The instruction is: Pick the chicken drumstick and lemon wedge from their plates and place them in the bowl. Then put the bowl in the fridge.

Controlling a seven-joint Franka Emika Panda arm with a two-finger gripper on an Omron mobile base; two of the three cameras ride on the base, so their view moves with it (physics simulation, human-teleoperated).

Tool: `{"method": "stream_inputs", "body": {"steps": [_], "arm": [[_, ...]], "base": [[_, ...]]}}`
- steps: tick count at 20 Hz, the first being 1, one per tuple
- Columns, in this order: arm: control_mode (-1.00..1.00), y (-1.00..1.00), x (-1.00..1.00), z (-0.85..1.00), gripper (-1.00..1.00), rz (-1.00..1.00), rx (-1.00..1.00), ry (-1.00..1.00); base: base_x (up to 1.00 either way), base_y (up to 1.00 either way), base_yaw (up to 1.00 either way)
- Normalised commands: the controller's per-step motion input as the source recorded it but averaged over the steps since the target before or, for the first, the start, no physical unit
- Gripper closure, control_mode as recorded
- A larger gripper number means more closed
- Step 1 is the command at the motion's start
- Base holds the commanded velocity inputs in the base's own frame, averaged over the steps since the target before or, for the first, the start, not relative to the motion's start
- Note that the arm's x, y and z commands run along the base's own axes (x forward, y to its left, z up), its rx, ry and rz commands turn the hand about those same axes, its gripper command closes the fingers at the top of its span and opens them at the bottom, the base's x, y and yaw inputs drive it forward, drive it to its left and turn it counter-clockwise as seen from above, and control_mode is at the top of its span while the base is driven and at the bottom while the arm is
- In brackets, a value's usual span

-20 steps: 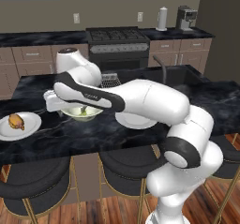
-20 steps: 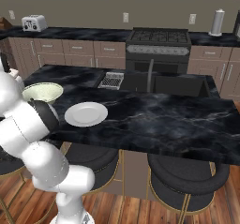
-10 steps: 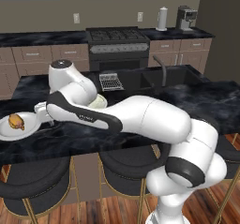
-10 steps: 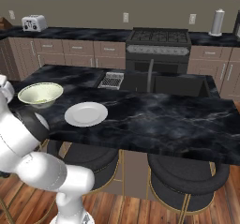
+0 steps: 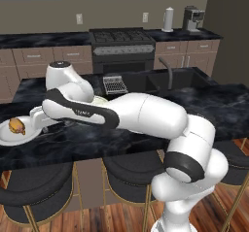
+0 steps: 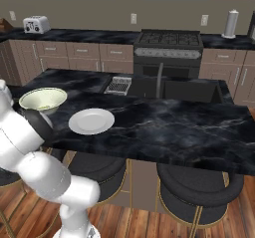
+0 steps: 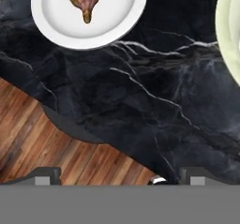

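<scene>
Drumstick (image 5: 17, 125) — catalogued on the white plate (image 5: 9, 138) at the near left corner of the bench (image 6: 164, 122), golden-brown, narrow end toward the bench edge as my hand view shows it.

Tool (image 7: 119, 178) — nearest item; tips stand spread wide, pinching nothing, hanging over bare bench just short of that plate. I read this as the approach to the first pick.

Bowl (image 6: 43, 99) — pale cream-green, just beyond the drumstick plate; its rim cuts into the hand view on the side away from the plate. A yellow-green speck inside may be the lemon wedge; too small for me to say.

Second white plate (image 6: 91, 121) — beside the bowl, toward the middle of the bench, nothing on it.

Risks, as I judge them:
- Drumstick is rounded and tapered; tips closing off-centre could squirt it across the plate or off the near edge to the floor.
- Descending too low would press the plate and skid it toward that edge.
- The forearm sweeps close over the bowl; a careless swing could knock it.
</scene>
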Motion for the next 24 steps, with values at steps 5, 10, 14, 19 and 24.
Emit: {"method": "stream_inputs", "body": {"steps": [5,10,14,19,24], "arm": [[-1.0,0.37,0.01,0.02,-1.0,0.11,-0.07,-0.07],[-1.0,0.36,0.03,0.0,-1.0,0.01,-0.14,-0.2],[-1.0,0.23,0.16,0.0,-1.0,0.0,-0.07,-0.06],[-1.0,0.2,0.24,0.0,-1.0,0.0,0.0,0.02],[-1.0,0.3,0.2,0.0,-1.0,0.0,0.0,-0.03]], "base": [[0.0,0.0,0.0],[0.0,0.0,0.0],[0.0,0.0,0.0],[0.0,0.0,0.0],[0.0,0.0,0.0]]}}
